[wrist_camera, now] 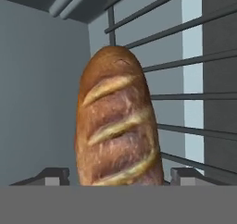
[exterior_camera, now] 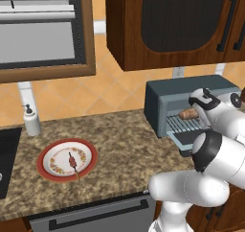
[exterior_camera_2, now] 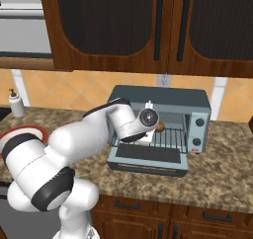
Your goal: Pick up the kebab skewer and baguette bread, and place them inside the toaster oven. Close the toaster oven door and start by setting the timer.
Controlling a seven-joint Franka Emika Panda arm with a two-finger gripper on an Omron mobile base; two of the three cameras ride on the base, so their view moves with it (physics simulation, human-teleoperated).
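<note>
Meanwhile, at lower left of the left base view, the kebab skewer (exterior_camera: 73, 163) lay on a red-rimmed plate (exterior_camera: 46, 152); farther right, the gripper (wrist_camera: 118, 180), fingers spread either side of the baguette bread (wrist_camera: 118, 121), reached into the open toaster oven (exterior_camera_2: 163, 97), its door (exterior_camera_2: 148, 156) dropped flat.

No legible text or labels anywhere.

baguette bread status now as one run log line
baguette bread on toaster oven rack | fingers apart beside it | kebab skewer on plate
</note>
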